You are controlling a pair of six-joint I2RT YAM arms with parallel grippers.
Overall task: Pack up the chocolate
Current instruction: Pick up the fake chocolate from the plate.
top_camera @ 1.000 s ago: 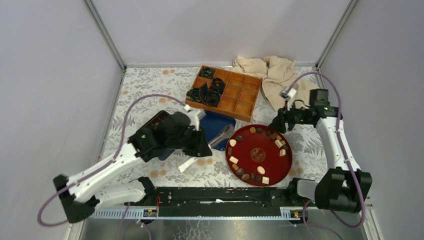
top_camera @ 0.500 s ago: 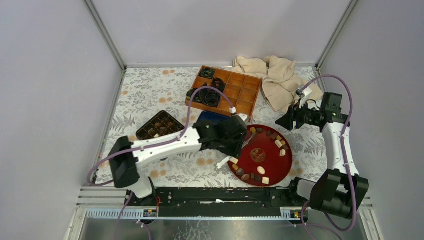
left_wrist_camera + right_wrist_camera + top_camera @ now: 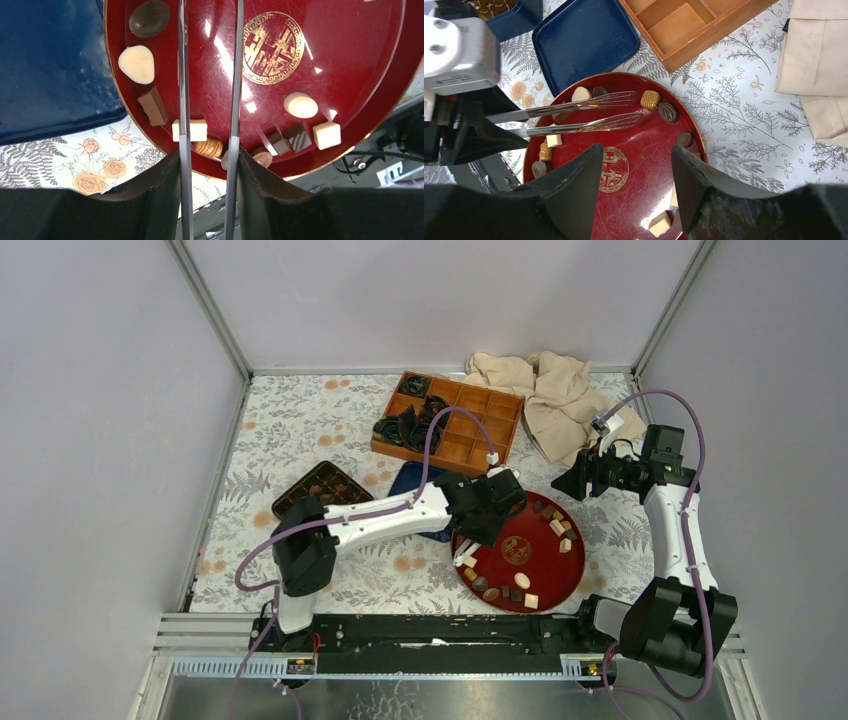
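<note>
The chocolate (image 3: 522, 581) lies in a ring of small dark, brown and cream pieces on a red plate (image 3: 545, 575). My left gripper (image 3: 490, 508) hangs over the plate's left side, shut on metal tongs (image 3: 182, 75). The tongs' blades stand apart with nothing pinched at their tips (image 3: 621, 100). Under the blades lie a white square (image 3: 197, 130) and a ridged caramel piece (image 3: 209, 147). My right gripper (image 3: 565, 483) hovers by the plate's far right edge, open and empty, and its wrist view looks down on the plate (image 3: 649, 165).
A dark celled tray (image 3: 318, 488) with a few chocolates sits at the left. A blue lid (image 3: 415, 480) lies beside the plate. Behind stands a wooden divider box (image 3: 480, 430) with black paper cups (image 3: 410, 430), and a beige cloth (image 3: 545, 400) lies at the back right.
My left arm has swung right from the dark tray to over the red plate, and the tongs' blades have spread a little. My right gripper has drawn back slightly to the right.
</note>
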